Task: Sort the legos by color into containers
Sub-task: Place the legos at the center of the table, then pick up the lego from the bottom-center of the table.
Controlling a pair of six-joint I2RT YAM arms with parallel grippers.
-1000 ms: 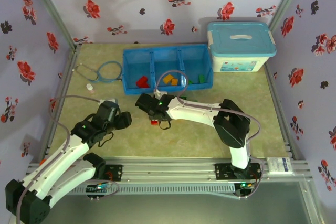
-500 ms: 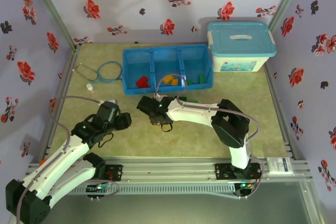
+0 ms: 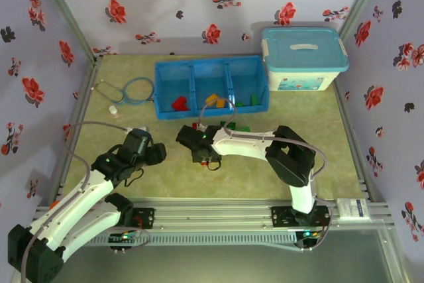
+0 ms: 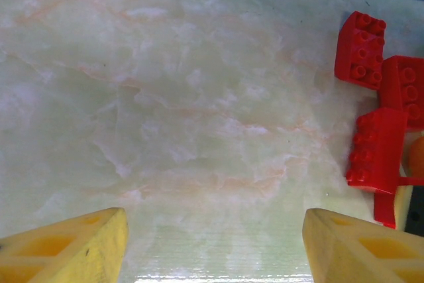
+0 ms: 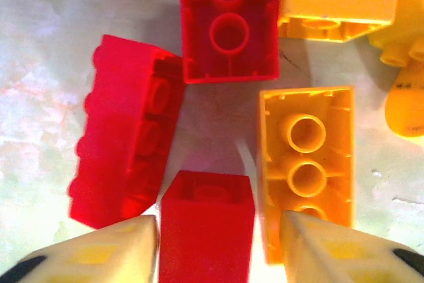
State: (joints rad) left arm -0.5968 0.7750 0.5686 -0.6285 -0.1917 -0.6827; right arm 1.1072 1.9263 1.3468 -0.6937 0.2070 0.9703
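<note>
Legos (image 5: 305, 164) crowd right tool (image 5: 217, 233), parted round red brick (image 5: 207, 207); left tool (image 4: 213, 220) released

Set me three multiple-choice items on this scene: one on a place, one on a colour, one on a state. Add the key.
1. Where does the white bin stand relative to the blue tray?
A. to its left
B. to its right
C. inside it

2. What colour are the legos in the tray's left compartment?
A. red
B. green
C. orange-yellow

3. How is the left hand?
A. shut on a red brick
B. shut on the stethoscope
C. open over bare table

Key:
1 B: the top view shows the bin just past the tray's right end.
2 A: only red shows in that compartment.
3 C: its wrist view shows the fingers apart with nothing between them.
</note>
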